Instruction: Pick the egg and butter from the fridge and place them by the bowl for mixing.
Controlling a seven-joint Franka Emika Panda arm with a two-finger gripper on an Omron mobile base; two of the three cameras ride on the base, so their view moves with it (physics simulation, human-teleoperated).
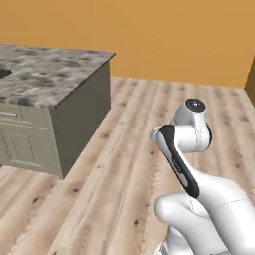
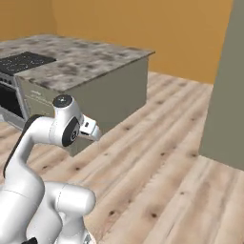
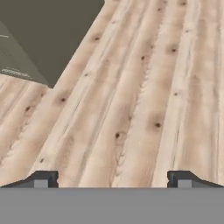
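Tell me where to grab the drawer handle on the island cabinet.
Take the drawer handle on its bar, coming straight at the cabinet front. The bar lies level along the drawer, so probably set the open pincer with one finger above and one below.

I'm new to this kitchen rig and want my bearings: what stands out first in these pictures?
The white robot arm folded up in the foreground catches the eye first, over a wide light wood plank floor. Beyond it stands an olive-green island with a mottled grey stone top, a black cooktop at its far left in the right base view. Orange walls close the room, and the open gripper points at bare floor.
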